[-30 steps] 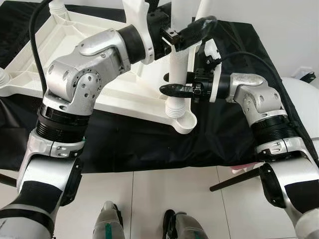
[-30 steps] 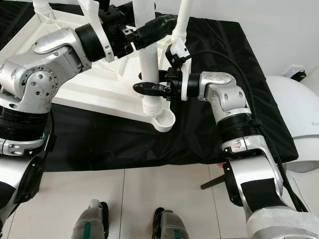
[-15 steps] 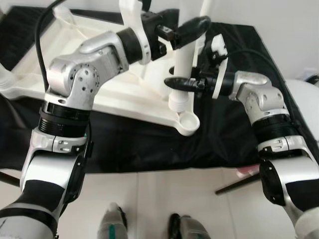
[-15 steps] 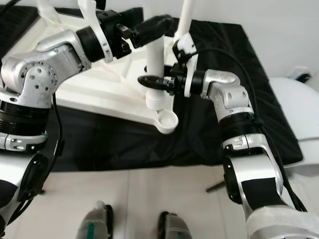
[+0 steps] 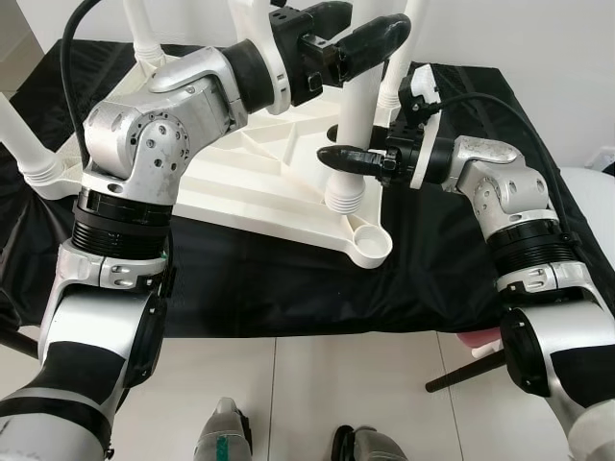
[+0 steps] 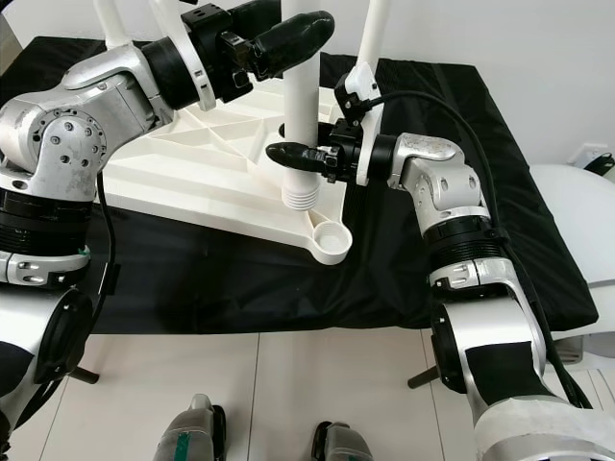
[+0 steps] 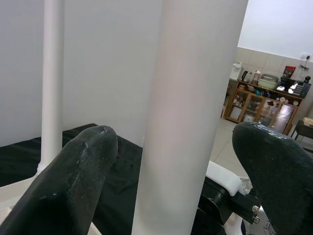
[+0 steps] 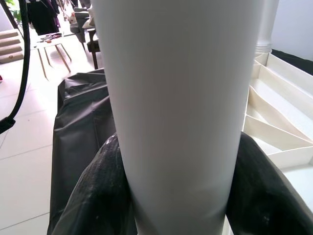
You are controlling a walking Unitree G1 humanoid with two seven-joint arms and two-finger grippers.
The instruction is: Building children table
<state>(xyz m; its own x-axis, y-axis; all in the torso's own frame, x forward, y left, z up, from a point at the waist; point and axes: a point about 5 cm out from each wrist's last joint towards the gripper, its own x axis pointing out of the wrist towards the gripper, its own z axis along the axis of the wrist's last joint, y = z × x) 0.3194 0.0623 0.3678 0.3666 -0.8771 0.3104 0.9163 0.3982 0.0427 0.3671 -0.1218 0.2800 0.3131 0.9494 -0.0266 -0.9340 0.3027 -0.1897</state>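
Note:
The white table top (image 5: 252, 158) lies upside down on a black cloth. A white table leg (image 5: 360, 115) stands upright over its near right corner. The leg's ribbed lower end (image 5: 344, 197) hangs just above and beside the round corner socket (image 5: 370, 243). My right gripper (image 5: 348, 157) is shut on the leg low down, its fingers (image 8: 93, 196) pressed to both sides. My left gripper (image 5: 373, 38) is higher up, open, with its fingers (image 7: 73, 171) on either side of the leg (image 7: 190, 112) and a gap showing.
Other white legs stand in the table top at the far left (image 5: 142, 34), the near left (image 5: 24, 139) and the far right (image 5: 396, 67). The black cloth (image 5: 288, 288) ends at a tiled floor by my feet. A white rounded object (image 6: 577, 211) and a dark rod (image 5: 471, 370) are at the right.
The head camera has shifted, so the whole scene sits lower and more of the table shows. Both grippers stay at the leg, whose ribbed end looks slightly higher above the socket.

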